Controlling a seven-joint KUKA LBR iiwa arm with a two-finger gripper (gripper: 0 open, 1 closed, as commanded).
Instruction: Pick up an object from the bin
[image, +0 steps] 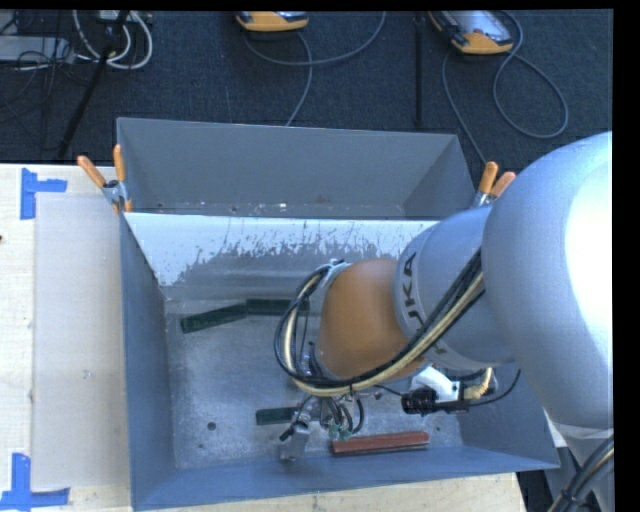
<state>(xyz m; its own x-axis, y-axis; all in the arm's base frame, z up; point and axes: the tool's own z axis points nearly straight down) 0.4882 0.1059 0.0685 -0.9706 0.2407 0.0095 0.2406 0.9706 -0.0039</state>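
1. Low over the floor of the grey metal bin (280, 170), the gripper (312, 425) hangs near the middle of the bin's near wall, under the robot's wrist.
2. How far the gripper is open cannot be told, since the wrist and its wiring hide much of it. Nothing can be made out in its grasp.
3. A short dark strip (272, 415) lies flat on the floor just beside the gripper, on the side toward the bin's left wall, and appears to reach up to it. Whether the 2 touch cannot be told.
4. A reddish-brown bar (380, 443) lies flat just beside the gripper on the other side, running along the foot of the near wall.
5. A long dark green strip (215, 318) lies well apart from these 2, at the foot of the far slope toward the bin's left wall, slightly slanted.
6. An orange cover (360, 315) caps the wrist above the gripper, and looped black and yellow cables (290, 335) curve round its left side.
7. Behind it, the silver arm (560, 280) reaches in over the bin's right wall.
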